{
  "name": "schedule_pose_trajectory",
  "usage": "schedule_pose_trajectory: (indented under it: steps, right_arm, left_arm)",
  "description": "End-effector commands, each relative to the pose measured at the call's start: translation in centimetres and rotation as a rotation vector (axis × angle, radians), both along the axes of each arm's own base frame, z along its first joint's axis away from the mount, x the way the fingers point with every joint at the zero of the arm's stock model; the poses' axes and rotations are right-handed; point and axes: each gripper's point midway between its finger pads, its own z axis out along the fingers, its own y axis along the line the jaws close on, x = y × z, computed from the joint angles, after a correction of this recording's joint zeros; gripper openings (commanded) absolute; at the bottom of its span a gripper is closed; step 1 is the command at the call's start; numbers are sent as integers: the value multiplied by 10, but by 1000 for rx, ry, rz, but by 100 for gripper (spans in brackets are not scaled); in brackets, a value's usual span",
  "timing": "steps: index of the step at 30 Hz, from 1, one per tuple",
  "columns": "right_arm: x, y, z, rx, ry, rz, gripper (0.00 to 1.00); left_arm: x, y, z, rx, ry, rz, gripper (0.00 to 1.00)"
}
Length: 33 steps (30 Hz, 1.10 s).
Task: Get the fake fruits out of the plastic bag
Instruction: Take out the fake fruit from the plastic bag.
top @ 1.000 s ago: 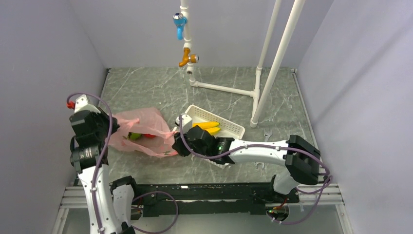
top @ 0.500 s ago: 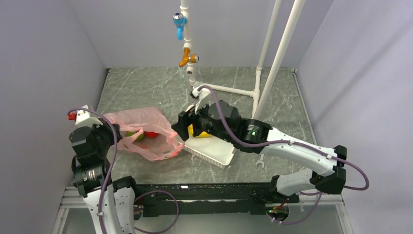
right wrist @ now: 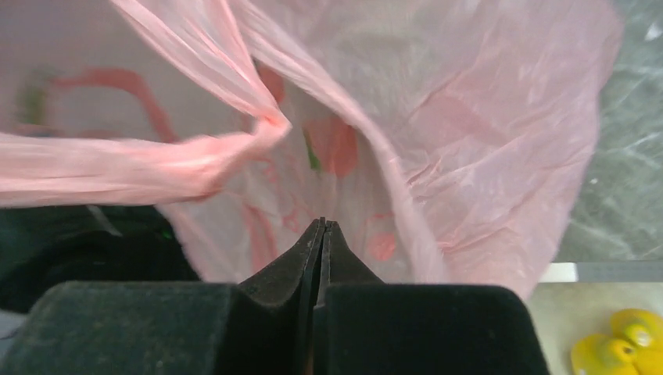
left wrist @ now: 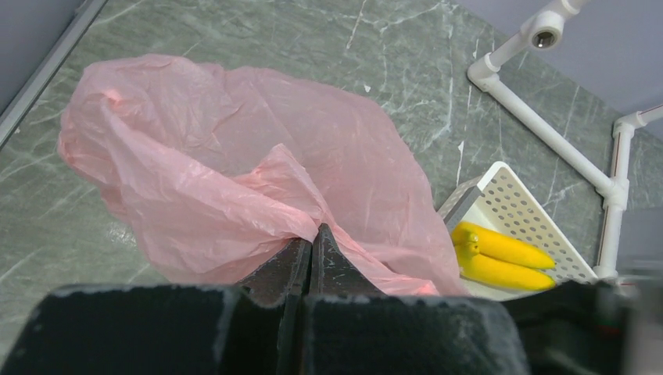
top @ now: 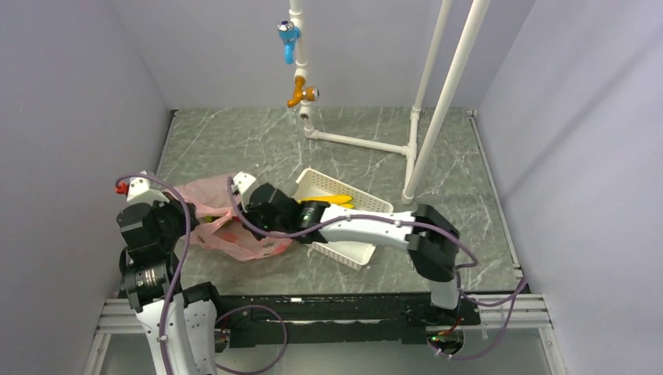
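The pink plastic bag [top: 205, 205] lies crumpled at the left of the table. My left gripper [top: 191, 223] is shut on a fold of the plastic bag [left wrist: 234, 156], its tips [left wrist: 312, 234] pinching the plastic. My right gripper [top: 238, 211] is shut and empty, its tips [right wrist: 320, 225] right in front of the bag [right wrist: 469, 133], where a handle loop [right wrist: 141, 168] stretches to the left. A red fruit [right wrist: 338, 145] and a green one [right wrist: 311, 155] show blurred through the plastic; the green one also shows in the top view [top: 212, 219]. The yellow bananas [top: 332, 201] lie in the white basket [top: 344, 251].
White pipes [top: 360, 142] with a tap [top: 301, 92] stand at the back, and an upright pipe [top: 446, 101] at the right of the basket. A small wrench [top: 429, 212] lies right of the basket. Grey walls close in both sides.
My right arm has swung left from over the basket and now has its shut gripper at the bag's mouth. My left gripper has kept its hold on the bag.
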Motion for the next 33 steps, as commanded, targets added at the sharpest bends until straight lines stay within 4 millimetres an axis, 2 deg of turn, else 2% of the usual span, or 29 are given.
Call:
schedule_pose_trajectory:
  steps: [1,3,8,10,12,15,18,21,23,28,33]
  right_arm:
    - [17,26,19,50,-163,5,0]
    - [31,26,-7,-17,-210,-30,0]
    - [58,38,-35,-73,-336,-83,0]
    - [67,43,-42,-81,-376,-101,0]
    - [67,51,-39,-72,-390,-88,0]
    - [54,54,-23,-42,-372,-43,2]
    - [21,50,-16,9,-384,65,8]
    - [-8,51,-18,31,-398,191,11]
    - [-13,53,-23,24,-395,219,12]
    - [6,64,-41,-28,-429,156,11]
    - [61,68,-49,-45,-455,5,12]
  left_arm:
    - [5,5,5,31,-25,7,0]
    - [6,6,4,29,-29,11,0]
    - [9,5,1,11,-29,8,0]
    - [10,8,2,12,-30,24,0]
    - [11,11,6,14,-42,42,0]
    - [16,7,22,0,-94,25,0]
    - [22,0,34,-28,-139,-9,0]
    - [26,-3,42,-42,-168,-27,0]
    - [26,-3,47,-41,-176,-26,0]
    - [25,-6,53,-48,-179,-35,0]
    - [24,-7,48,-52,-163,-44,0]
